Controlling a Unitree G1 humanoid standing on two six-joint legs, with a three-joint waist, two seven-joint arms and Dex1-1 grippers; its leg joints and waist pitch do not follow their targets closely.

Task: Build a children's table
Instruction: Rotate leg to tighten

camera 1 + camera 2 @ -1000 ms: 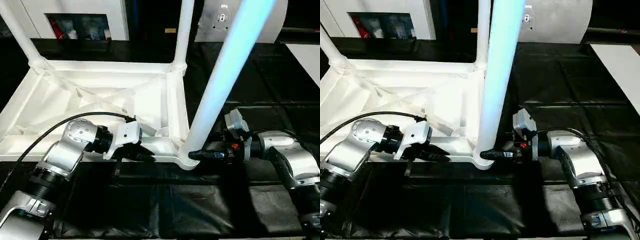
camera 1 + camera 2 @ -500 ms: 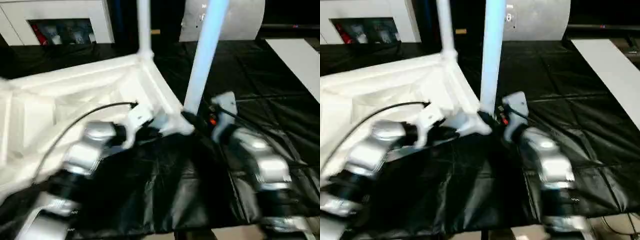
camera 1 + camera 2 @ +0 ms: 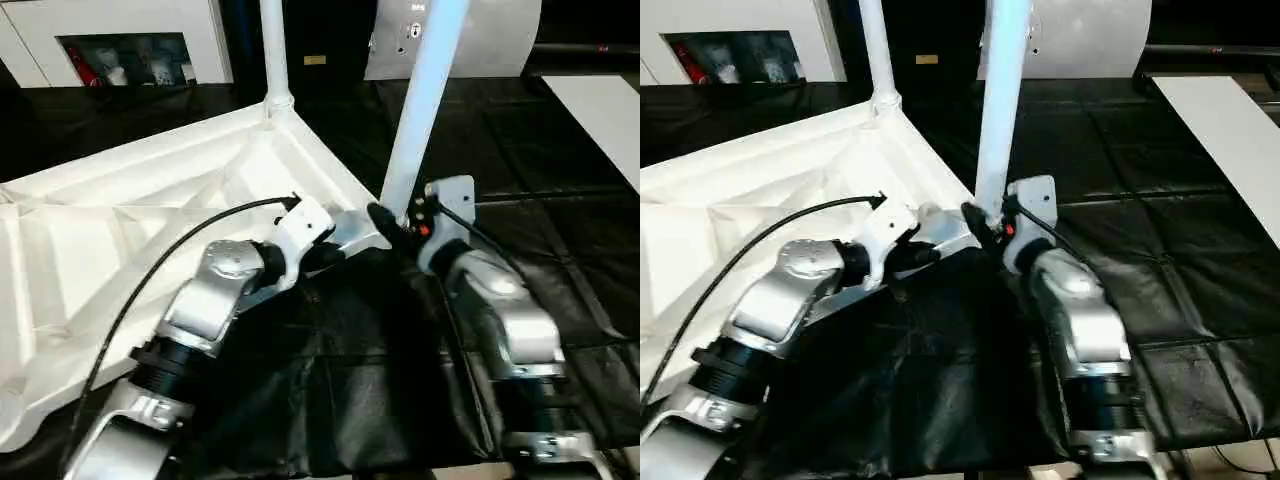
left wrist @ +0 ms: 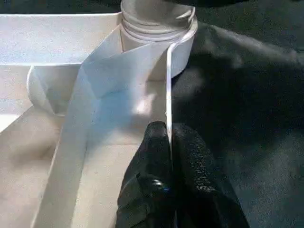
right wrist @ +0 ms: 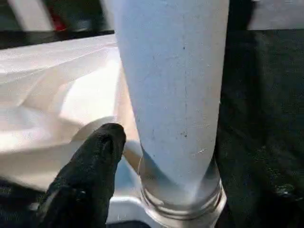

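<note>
- The left gripper (image 4: 168, 156) is clamped on the thin side rim of the children's table top (image 3: 120, 250); in the left wrist view its two black fingers (image 4: 152, 164) press together on either side of the rim wall, just short of a corner socket (image 4: 159, 28).
- The right gripper (image 3: 385, 218) sits at the base of the near leg (image 3: 420, 100), at that same corner. One black finger (image 5: 88, 175) shows beside the leg's foot in the right wrist view, apart from the tube; I cannot tell whether the gripper is closed round the leg or standing free of it.
- The white top lies upside down on the black-covered table (image 3: 560, 170), ribbed underside up, turned so that this corner points to the right.
- The near leg stands upright in its round socket, its threaded collar seated low in the ring (image 5: 183, 204).
- A second leg (image 3: 272, 50) stands upright in the far corner socket.
- Judged from this, at least two legs are in place. The left part of the top runs out of frame, so the other corners cannot be counted.
- What is left appears to be checking that the near leg is tight, fitting any missing legs, then turning the table onto its feet.
</note>
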